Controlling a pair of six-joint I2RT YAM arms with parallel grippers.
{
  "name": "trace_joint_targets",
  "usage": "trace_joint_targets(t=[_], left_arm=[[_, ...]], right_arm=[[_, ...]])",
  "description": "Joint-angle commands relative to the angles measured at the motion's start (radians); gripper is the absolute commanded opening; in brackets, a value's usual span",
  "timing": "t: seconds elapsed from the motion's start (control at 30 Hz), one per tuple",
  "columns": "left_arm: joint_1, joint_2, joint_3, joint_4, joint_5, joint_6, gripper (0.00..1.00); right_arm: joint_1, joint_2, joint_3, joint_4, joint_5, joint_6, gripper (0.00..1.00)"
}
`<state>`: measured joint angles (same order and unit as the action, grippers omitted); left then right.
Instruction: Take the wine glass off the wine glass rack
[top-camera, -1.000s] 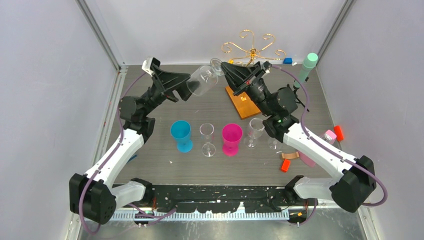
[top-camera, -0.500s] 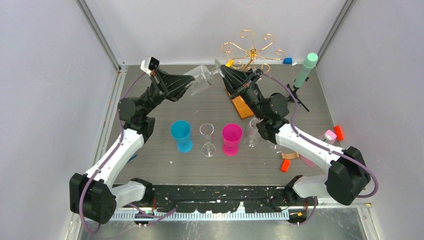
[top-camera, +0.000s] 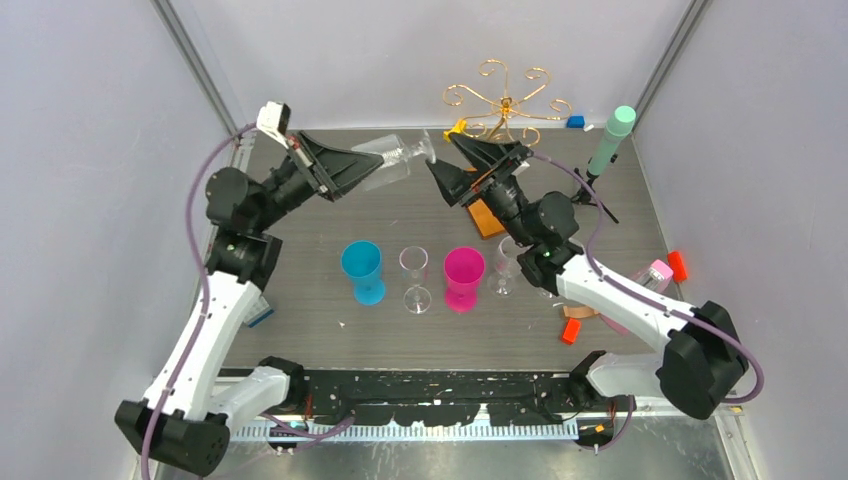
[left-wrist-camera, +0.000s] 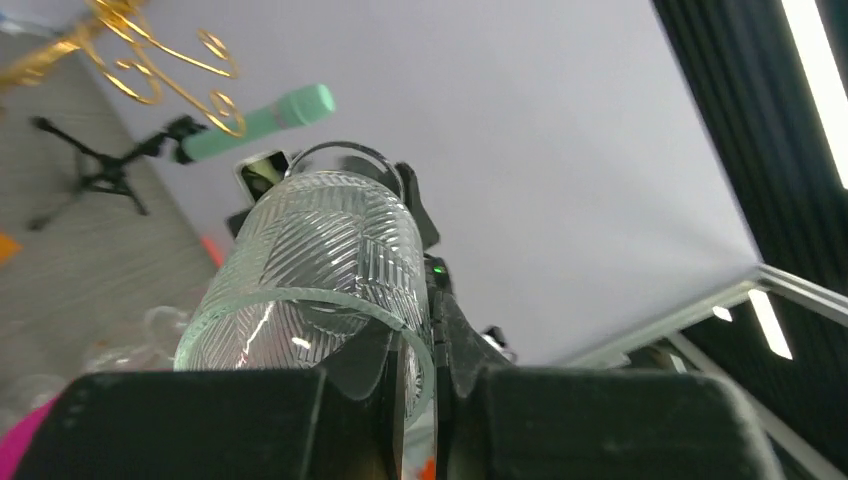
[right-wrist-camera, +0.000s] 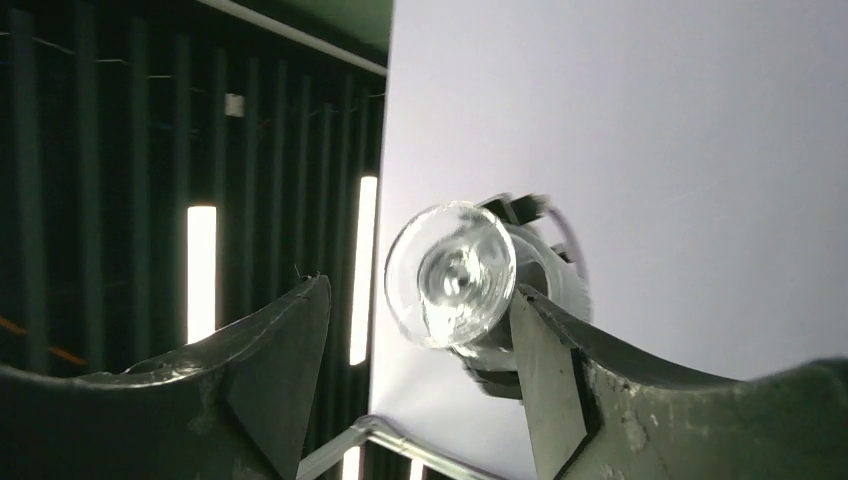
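Fingers of left gripper (top-camera: 372, 166) are pinching wine glass (top-camera: 400, 156) rim; right gripper (right-wrist-camera: 420, 290) is standing spread just short of its foot, stem lying level, left of wine glass rack (top-camera: 506, 99).

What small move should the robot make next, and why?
Probably the right gripper should back straight away from the wine glass. Its jaws stand open just short of the glass's foot, while the left gripper is shut on the bowl's rim and holds the glass clear of the wine glass rack. Backing off would free the left arm to set it down.
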<state>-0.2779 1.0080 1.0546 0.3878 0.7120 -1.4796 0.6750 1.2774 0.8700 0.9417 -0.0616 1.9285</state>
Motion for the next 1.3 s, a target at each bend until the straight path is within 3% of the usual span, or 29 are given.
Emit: trace_joint_targets(t=[0.0,0.07,0.2,0.47,0.7,1.27], left_arm=[[0.031,-0.072,0.202,-0.576,-0.173,0.504,0.00],[0.031,-0.071,0.266,-0.759,-0.300,0.694,0.00],[0.031,-0.033,0.353,-1.027,-0.495,0.904,0.00],[0.031,0.081,0.370,-1.340,-0.727,1.195,0.00],[0.033,0.179,0.226,-1.366,-0.794,1.205,0.00],[0.085,0.342,-0.020,-1.218,-0.739,1.083,0.00]], right_arm=[[0.000,-0.133,0.018,-0.218,0.045,-0.201,0.72],[-0.001,-0.183,0.075,-0.459,0.053,-0.334,0.72],[0.000,-0.232,0.171,-0.785,0.141,-0.497,0.72],[0.000,-0.278,0.269,-1.105,0.275,-0.786,0.72],[0.000,-0.299,0.224,-1.153,0.295,-0.819,0.72],[0.000,-0.444,0.161,-1.255,0.380,-0.835,0.71]])
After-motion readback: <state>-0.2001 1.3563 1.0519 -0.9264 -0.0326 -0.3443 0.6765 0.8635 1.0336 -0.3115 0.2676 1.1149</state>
